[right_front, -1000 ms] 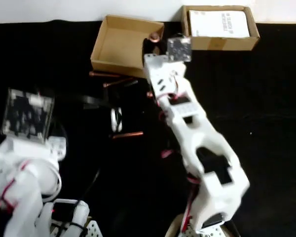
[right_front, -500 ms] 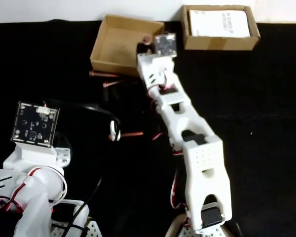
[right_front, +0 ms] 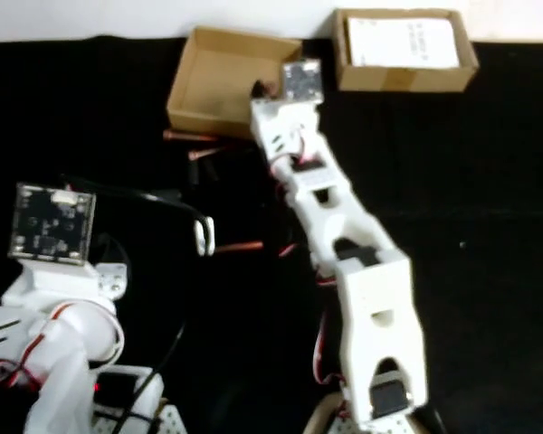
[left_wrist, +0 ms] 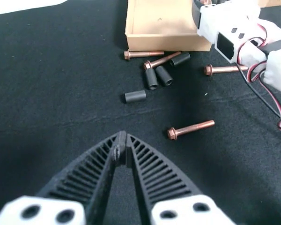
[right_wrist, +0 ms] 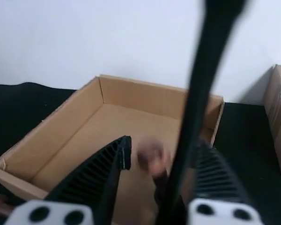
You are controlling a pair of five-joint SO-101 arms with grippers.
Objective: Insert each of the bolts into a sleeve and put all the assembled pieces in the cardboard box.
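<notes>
A black cloth-covered bench (left_wrist: 61, 70) with two white robot arms, seen from above and from each wrist. The right arm (right_front: 344, 226) stretches across the bench to an open cardboard box (right_front: 179, 86) at the far edge. The right jaws are spread apart above the box's inner floor. Between them sits a blurred copper-coloured bolt head (right_wrist: 150, 154) with something dark below it (too blurred to tell whether either jaw touches it). A black cable (right_wrist: 201, 93) crosses in front of the wrist camera.

The left arm (right_front: 63, 316) sits at the near side of the bench, well apart from the box. The left jaws are pressed together, holding nothing, above bare cloth.

Loose parts lie on the bench in front of the box. One bolt (left_wrist: 143, 54) lies just beside the box's front wall. A second bolt (left_wrist: 161, 60) lies tilted with its tip at a black sleeve (left_wrist: 180, 59); whether it is inside cannot be told. Two more sleeves (left_wrist: 151, 78) (left_wrist: 164, 75) lie side by side near that bolt's head, and a fourth sleeve (left_wrist: 135, 96) lies a little apart. A third bolt (left_wrist: 225, 70) lies near the right arm's red wires. A fourth bolt (left_wrist: 191, 129) lies alone, nearest the left jaws.

A second cardboard box (right_front: 403, 80), holding a white printed sheet, stands beside the first at the far edge.
</notes>
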